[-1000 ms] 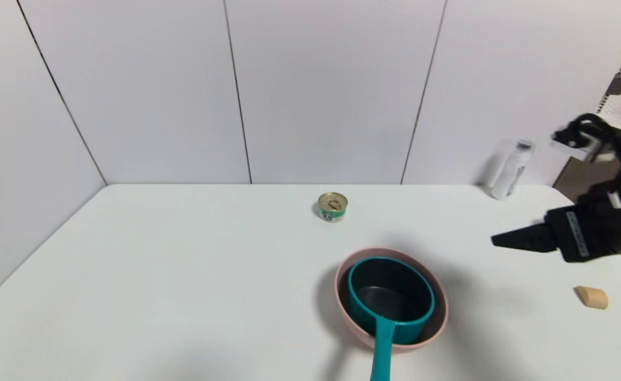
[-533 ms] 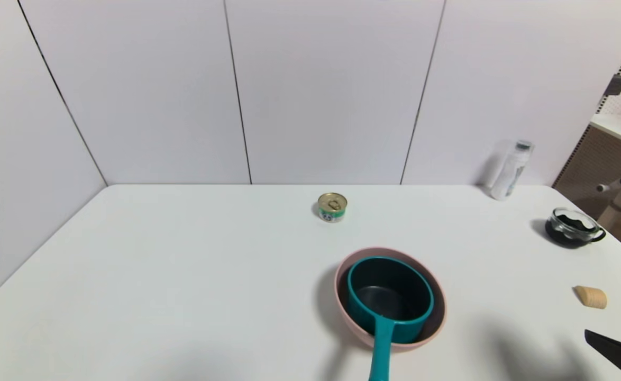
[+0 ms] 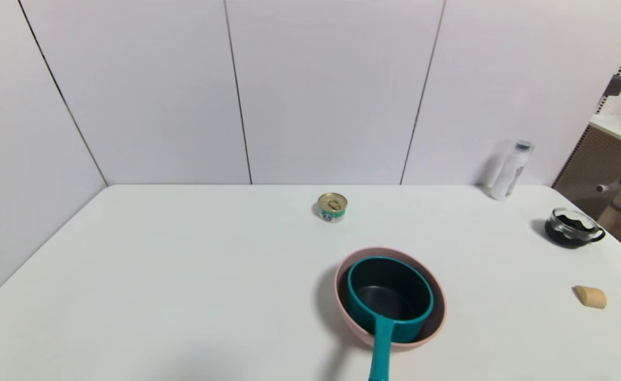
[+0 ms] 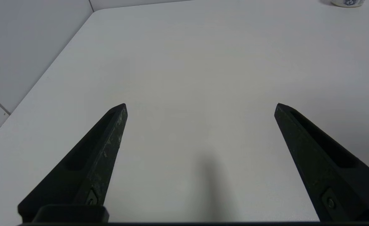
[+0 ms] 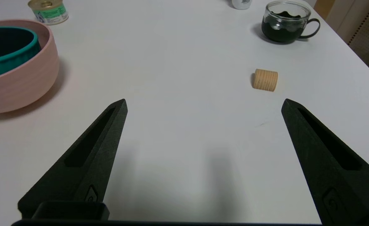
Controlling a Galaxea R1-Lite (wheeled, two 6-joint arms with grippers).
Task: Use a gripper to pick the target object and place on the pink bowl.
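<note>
Resting inside the pink bowl (image 3: 390, 298), the teal pan (image 3: 390, 299) sat upright with its straight handle pointing back over the near rim toward the robot, so the placing looked done. Nearest the cameras, both claws hung low over the tabletop (image 3: 183, 275), each spread wide and holding nothing. From the right claw (image 5: 203, 105) the bowl and pan lay close by on its left-hand side; the left claw (image 4: 200, 106) faced bare tabletop near the left edge, well apart from them, making the right arm the nearer one. Neither claw touched anything. A ribbed cork-coloured cylinder (image 3: 590, 297) lay on its side beyond the right claw. Farther back stood a glass cup (image 3: 572, 227) with dark contents, a gold-topped tin (image 3: 332, 206) with a green label whose print was too small to read, and a pale bottle (image 3: 511, 169) at the wall.
</note>
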